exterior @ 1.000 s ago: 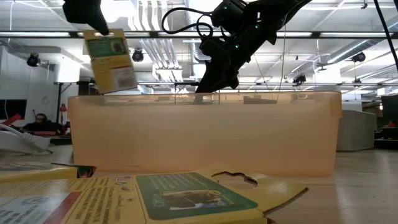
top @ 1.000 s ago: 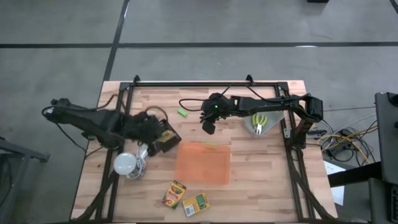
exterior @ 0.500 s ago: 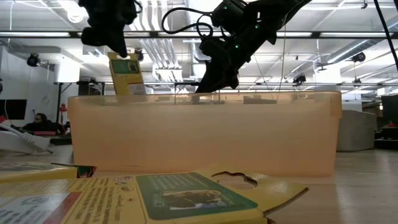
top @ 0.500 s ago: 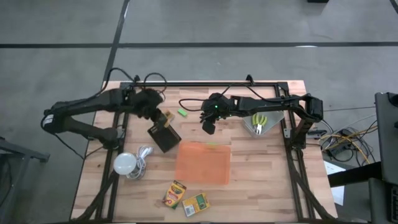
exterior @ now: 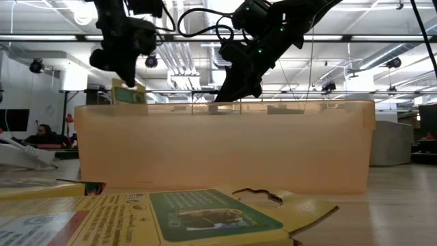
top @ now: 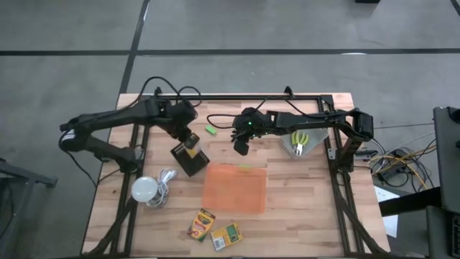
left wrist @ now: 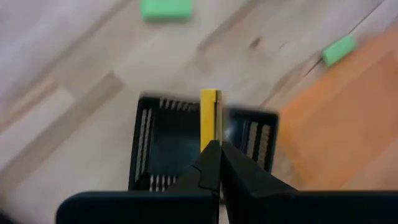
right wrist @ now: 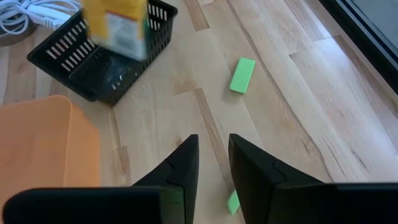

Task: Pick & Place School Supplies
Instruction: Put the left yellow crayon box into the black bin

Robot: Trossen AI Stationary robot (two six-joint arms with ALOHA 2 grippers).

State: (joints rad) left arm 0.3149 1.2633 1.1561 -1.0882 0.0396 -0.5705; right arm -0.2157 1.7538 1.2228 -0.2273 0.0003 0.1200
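Observation:
My left gripper (top: 186, 134) is shut on a yellow-and-green crayon box (right wrist: 118, 25) just above a black slatted basket (top: 188, 160) at the table's left middle. My right gripper (top: 241, 146) hovers open with nothing between its fingers, above bare wood at the table's middle. One green block (top: 211, 130) lies between the two grippers, and another (right wrist: 233, 202) lies under the right fingers. Two more crayon boxes (top: 202, 224) (top: 226, 235) lie flat near the front edge. Yellow-handled pliers (top: 300, 140) rest at the right. My left gripper pinches the crayon box's upper end (left wrist: 210, 127) between its two fingers, which slant steeply down from above. In the left wrist view the box shows edge-on, its flat faces against the fingers. It hangs upright over the basket's opening (left wrist: 168, 146); whether it touches the basket I cannot tell.
An orange translucent tray (top: 233, 188) lies right of the basket, toward the front. A white bulb with its cord (top: 146, 189) sits at the front left. A black frame (top: 237, 97) runs along the far edge and both sides.
My left gripper has swung toward the table's far edge and come down over the basket, rolling as it went. It has stayed shut on the crayon box, which now hangs lower, its bottom hidden behind the tray's rim in the low view.

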